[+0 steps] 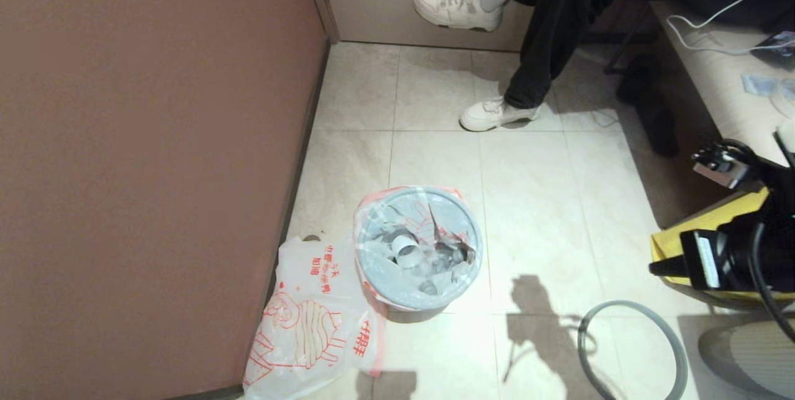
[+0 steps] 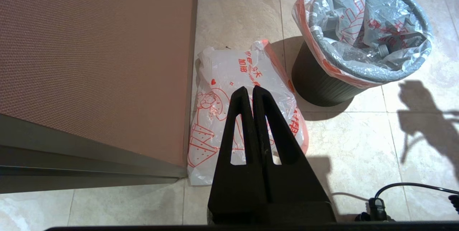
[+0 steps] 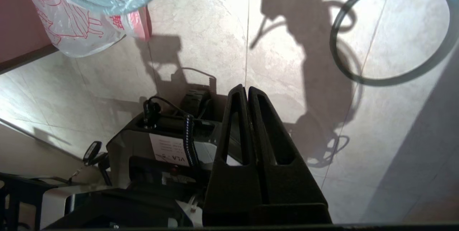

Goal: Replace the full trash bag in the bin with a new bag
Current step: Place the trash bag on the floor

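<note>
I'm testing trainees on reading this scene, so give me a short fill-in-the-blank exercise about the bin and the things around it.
1. The full trash bag sits inside the ____.
2. The new bag lies flat on the floor between the bin and the ____.
3. The grey ring lies on the ____, apart from the bin.
4. The left gripper has its jaws ____.

Missing words: bin; wall; floor; shut

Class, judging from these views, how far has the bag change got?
Done: the grey ring lies off the bin. In hand: nothing; both grippers, left and right, are shut and empty. Left: lifting out the full bag, then fitting the new bag.
</note>
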